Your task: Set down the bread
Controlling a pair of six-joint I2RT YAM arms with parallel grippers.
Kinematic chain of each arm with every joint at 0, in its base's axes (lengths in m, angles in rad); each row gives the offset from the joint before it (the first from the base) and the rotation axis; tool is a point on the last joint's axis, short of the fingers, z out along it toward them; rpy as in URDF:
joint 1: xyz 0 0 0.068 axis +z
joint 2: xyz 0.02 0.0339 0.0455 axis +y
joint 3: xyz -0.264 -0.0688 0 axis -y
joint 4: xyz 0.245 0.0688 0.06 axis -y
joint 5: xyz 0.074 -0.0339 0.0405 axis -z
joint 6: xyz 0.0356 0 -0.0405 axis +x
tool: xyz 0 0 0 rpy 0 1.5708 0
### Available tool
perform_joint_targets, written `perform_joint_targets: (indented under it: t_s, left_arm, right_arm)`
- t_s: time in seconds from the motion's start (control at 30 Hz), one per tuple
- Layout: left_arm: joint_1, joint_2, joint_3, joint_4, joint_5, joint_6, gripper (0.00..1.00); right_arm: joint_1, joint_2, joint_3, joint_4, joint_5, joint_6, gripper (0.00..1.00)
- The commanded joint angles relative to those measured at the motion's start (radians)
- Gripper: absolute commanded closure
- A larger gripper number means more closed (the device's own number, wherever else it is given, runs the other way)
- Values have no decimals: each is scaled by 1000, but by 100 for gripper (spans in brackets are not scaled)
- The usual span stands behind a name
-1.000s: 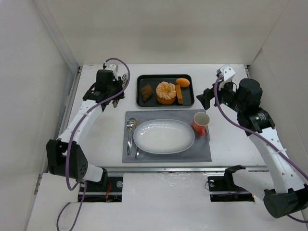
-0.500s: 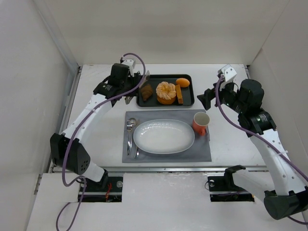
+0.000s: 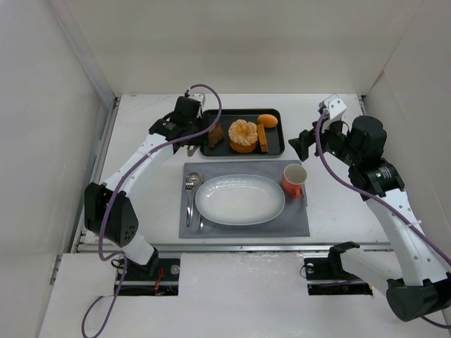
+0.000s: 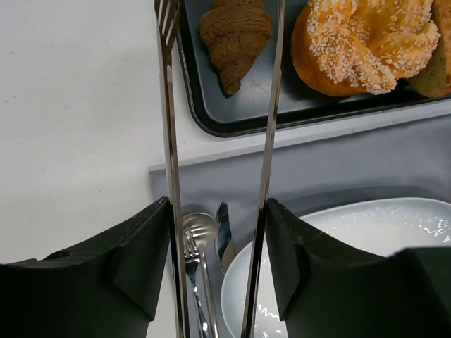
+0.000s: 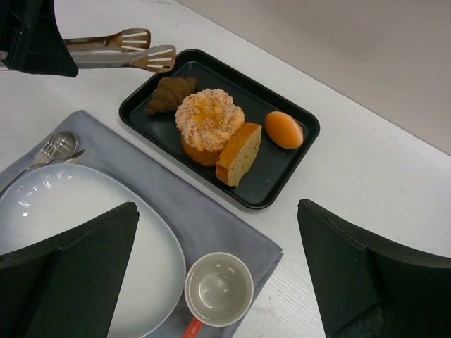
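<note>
The bread [image 3: 215, 134] is a small dark brown croissant at the left end of the black tray [image 3: 242, 153]. It also shows in the left wrist view [image 4: 235, 35] and the right wrist view [image 5: 169, 94]. My left gripper [image 3: 185, 118] is half open on metal tongs [image 4: 168, 141]. The tong arms are spread and their tips reach the tray's left edge, on either side of the bread. My right gripper [image 3: 304, 141] is open and empty, held above the cup [image 5: 218, 290].
The tray also holds a round sugared orange pastry [image 3: 243, 135], an orange-yellow slice [image 3: 262, 137] and a small orange piece [image 3: 267, 120]. A white oval plate [image 3: 239, 199], cutlery [image 3: 192, 193] and the cup [image 3: 295, 177] sit on a grey placemat [image 3: 296, 222].
My left arm has swung right with the tongs, from the table's left side to the tray's left edge at the bread. The right arm has not moved.
</note>
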Motion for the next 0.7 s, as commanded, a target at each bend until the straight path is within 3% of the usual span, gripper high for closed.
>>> perform_joint_targets:
  t_s: [0.0, 0.67]
  left_arm:
    - [-3, 1, 35, 3, -23, 8, 50]
    - [-21, 88, 16, 22, -23, 17, 50]
  right_arm:
    - [-2, -19, -1, 44, -16, -11, 0]
    - [-2, -10, -10, 44, -16, -11, 0]
